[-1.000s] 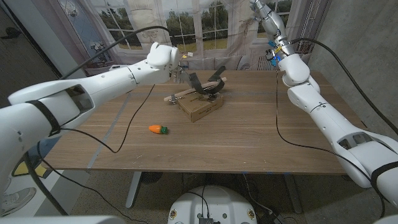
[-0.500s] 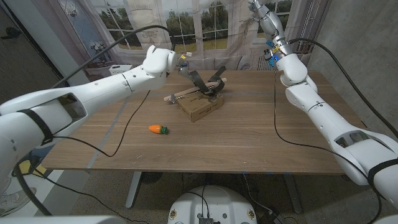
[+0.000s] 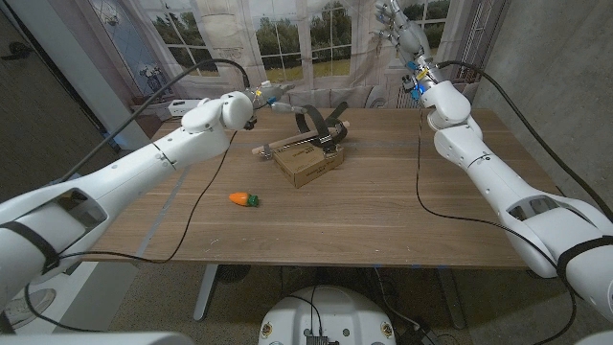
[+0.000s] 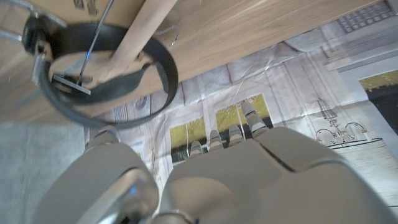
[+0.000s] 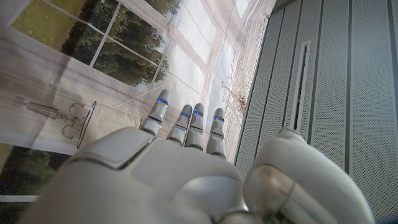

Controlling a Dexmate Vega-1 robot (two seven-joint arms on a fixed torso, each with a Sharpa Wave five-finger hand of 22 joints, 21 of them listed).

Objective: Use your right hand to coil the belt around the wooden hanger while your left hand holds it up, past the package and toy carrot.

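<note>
Head view: a wooden table (image 3: 383,211) before a curtain printed with windows. The belt (image 3: 321,127) loops the wooden hanger (image 3: 287,144) on the package (image 3: 306,165); the toy carrot (image 3: 244,199) lies nearer. The left hand (image 3: 273,96) hovers beside, fingers spread, empty. The right hand (image 3: 388,14) is raised.

Left wrist view: the belt curls around the hanger.

Right wrist view: fingers (image 5: 186,124) straight, holding nothing.

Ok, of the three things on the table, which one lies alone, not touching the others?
The toy carrot. It lies by itself on bare wood toward the near edge, while the belt and wooden hanger sit together on the package.
</note>
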